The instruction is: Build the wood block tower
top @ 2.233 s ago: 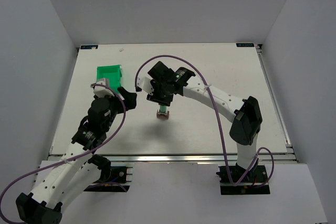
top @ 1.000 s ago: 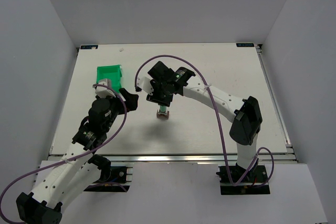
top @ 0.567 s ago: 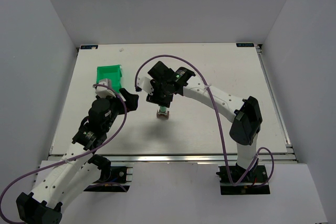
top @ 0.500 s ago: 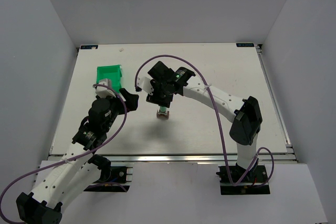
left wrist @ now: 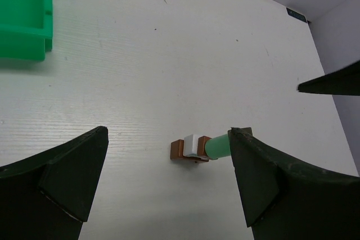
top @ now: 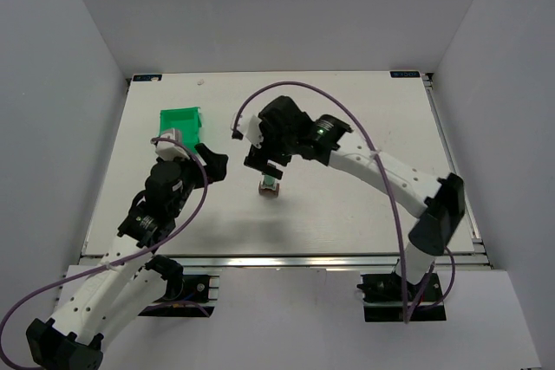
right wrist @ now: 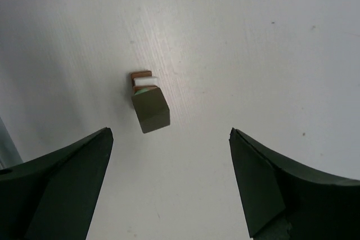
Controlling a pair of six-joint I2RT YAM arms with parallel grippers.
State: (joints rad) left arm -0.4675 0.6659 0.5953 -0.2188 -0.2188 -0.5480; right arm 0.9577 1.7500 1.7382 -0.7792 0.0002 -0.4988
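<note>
The wood block tower [top: 270, 186] stands near the middle of the table, a brown base with a whitish block and green on top. In the left wrist view the tower [left wrist: 194, 148] shows side-on, its green upper part partly hidden behind my right finger. From the right wrist view the tower [right wrist: 149, 109] is seen from above, ahead of the fingertips and apart from them. My right gripper [top: 267, 165] hovers over it, open and empty [right wrist: 169, 133]. My left gripper [top: 215, 162] sits to the tower's left, open and empty [left wrist: 169, 134].
A green plastic bin [top: 180, 125] stands at the back left of the table, also in the left wrist view's upper left corner [left wrist: 22, 15]. A dark tip of the right gripper [left wrist: 332, 84] juts in at that view's right edge.
My right gripper has opened and let go of the tower's top block, and it has lifted away while its arm swung out to the right. The left arm has hardly moved.
</note>
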